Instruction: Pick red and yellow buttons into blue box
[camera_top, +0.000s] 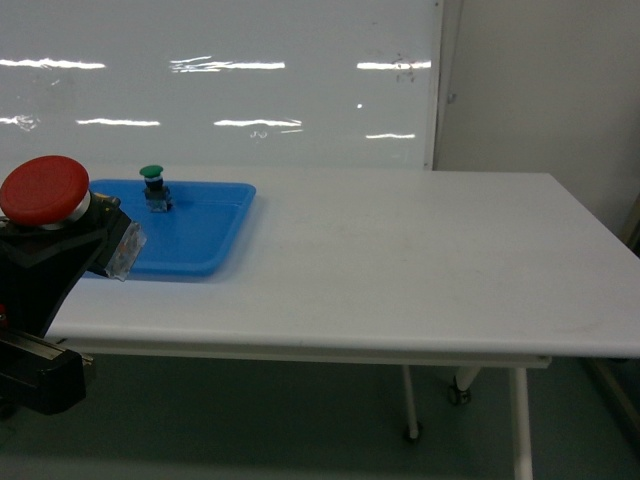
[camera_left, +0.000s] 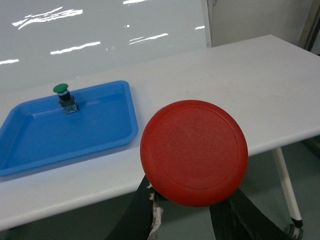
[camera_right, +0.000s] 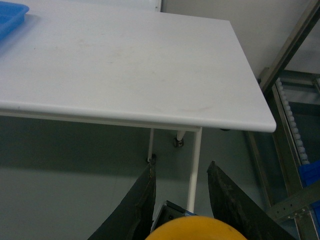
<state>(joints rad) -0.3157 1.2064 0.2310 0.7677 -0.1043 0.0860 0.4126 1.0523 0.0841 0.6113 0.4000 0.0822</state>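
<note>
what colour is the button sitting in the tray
Green cap on a dark body, clearest in the left wrist view.

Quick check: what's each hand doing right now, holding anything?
Left hand: closed on the red button.
Right hand: closed on the yellow button, only its top edge visible.

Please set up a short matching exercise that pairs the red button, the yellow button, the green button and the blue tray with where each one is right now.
Things:
1. red button
2. yellow button
3. green button
4. blue tray

Places:
A. standing inside the tray
B. held in the left gripper, off the near table edge
C. lying on the white table, at its left end
D. between the right gripper's fingers, above table height

Pairs: 1-B, 2-D, 3-A, 4-C
</note>
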